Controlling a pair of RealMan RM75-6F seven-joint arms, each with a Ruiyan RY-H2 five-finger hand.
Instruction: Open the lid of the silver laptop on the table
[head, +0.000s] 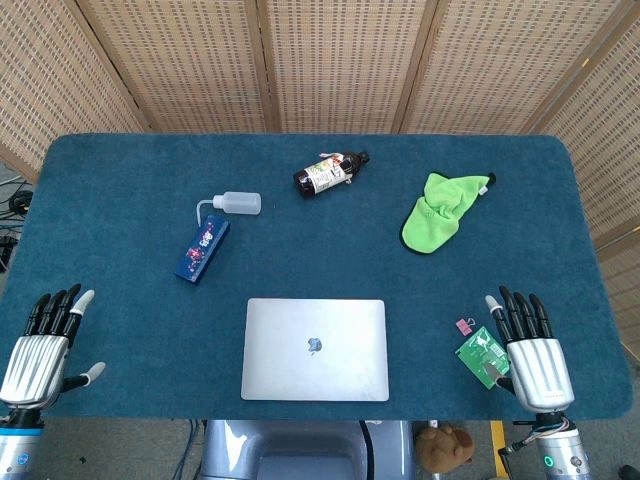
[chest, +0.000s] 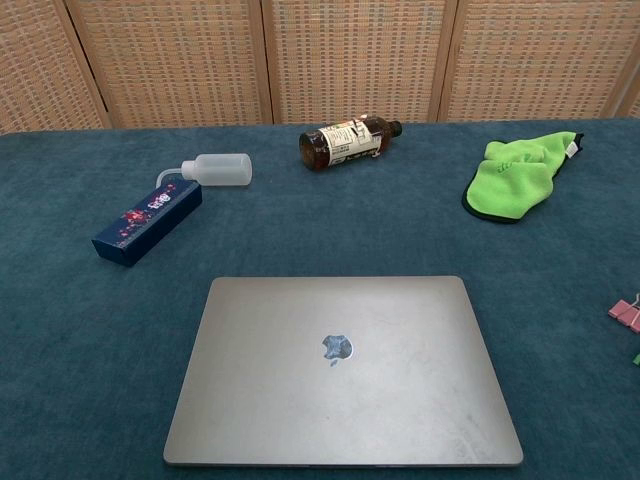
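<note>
The silver laptop (head: 314, 349) (chest: 342, 369) lies flat with its lid closed, at the middle of the table's near edge. My left hand (head: 45, 345) hovers at the near left corner, fingers spread, holding nothing, well left of the laptop. My right hand (head: 530, 352) is at the near right, fingers straight and apart, empty, right of the laptop. Neither hand touches the laptop. The chest view shows no hand.
On the blue table cloth (head: 120, 180) lie a dark blue box (head: 202, 249), a white squeeze bottle (head: 236, 204), a brown bottle on its side (head: 330, 172) and a green cloth (head: 440, 210). A green packet and a pink clip (head: 465, 325) lie beside my right hand.
</note>
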